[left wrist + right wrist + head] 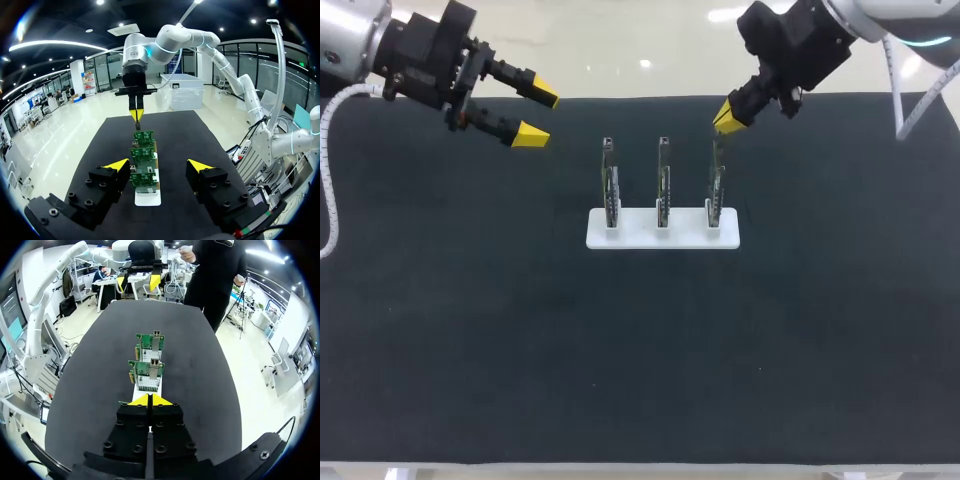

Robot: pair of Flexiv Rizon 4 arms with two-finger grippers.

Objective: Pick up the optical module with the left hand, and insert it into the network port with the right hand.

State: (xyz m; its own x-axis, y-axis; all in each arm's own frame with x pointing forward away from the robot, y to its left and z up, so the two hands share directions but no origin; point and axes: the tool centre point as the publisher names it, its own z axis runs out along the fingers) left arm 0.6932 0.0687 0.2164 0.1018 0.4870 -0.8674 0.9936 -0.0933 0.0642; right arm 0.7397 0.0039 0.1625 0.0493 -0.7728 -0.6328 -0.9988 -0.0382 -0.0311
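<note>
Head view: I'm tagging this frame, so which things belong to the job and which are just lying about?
Job: circuit boards, white holder, left gripper, right gripper.
Lying about: only the black mat.

The work surface is a rectangular table (620, 472) covered edge to edge by a black matte fabric mat (640, 360). In the head view, a narrow pale rim of the table shows along the near edge. The mat lies flat and smooth, and a few small pale specks mark it. Lighting is even and diffuse, so shadows on the mat are faint and soft. In the left wrist view the mat (185, 135) is one uniform dark field up to a straight far edge. In the right wrist view the mat (95, 370) looks the same.
</note>
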